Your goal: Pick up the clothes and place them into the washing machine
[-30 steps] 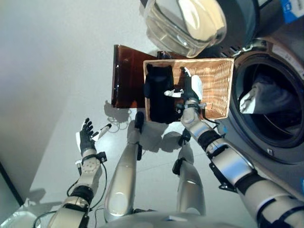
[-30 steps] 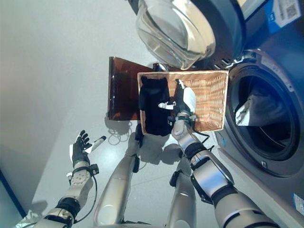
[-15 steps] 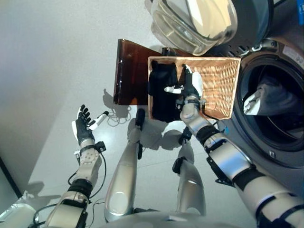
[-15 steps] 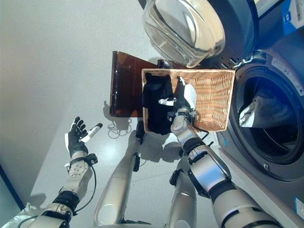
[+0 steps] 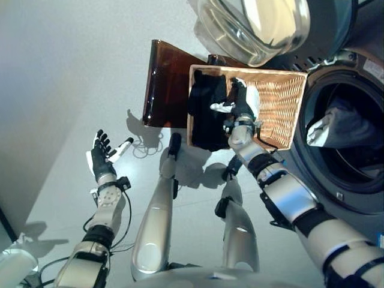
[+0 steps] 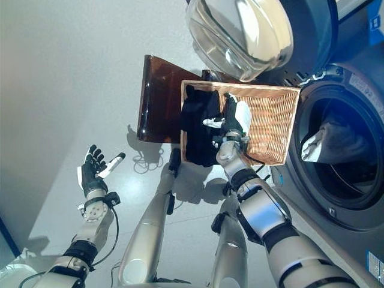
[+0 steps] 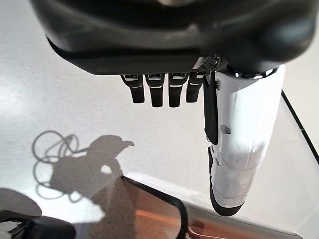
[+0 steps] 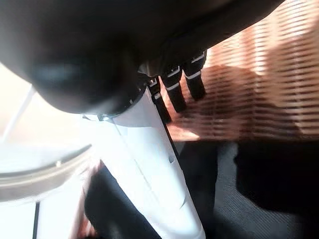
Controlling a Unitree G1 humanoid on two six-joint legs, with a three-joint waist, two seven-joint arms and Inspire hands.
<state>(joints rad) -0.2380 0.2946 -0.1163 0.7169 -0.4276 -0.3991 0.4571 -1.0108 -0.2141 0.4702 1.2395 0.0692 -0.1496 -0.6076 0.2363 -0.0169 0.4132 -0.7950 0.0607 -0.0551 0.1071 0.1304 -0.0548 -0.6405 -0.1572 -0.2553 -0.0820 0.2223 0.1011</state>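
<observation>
Black clothes [image 5: 207,117] lie in the wicker basket [image 5: 282,102] beside the right hand [image 5: 241,107].

Brown glossy board [image 5: 163,84] — raised above grey floor [image 5: 66,72]

The left hand [image 5: 99,157] is dark, with a white cover on its thumb [image 7: 239,149] that ends in a rounded black tip. Its fingers [image 7: 157,92] are black, each crossed by a pale band near the palm. The right hand [image 5: 243,108] is likewise dark, with a white thumb cover [image 8: 149,164]. Behind each hand a black wrist cuff leads into a silver-grey arm: the left arm [image 5: 111,210] slim, the right arm [image 5: 288,201] built of rounded silver shells split by black joint bands.
</observation>
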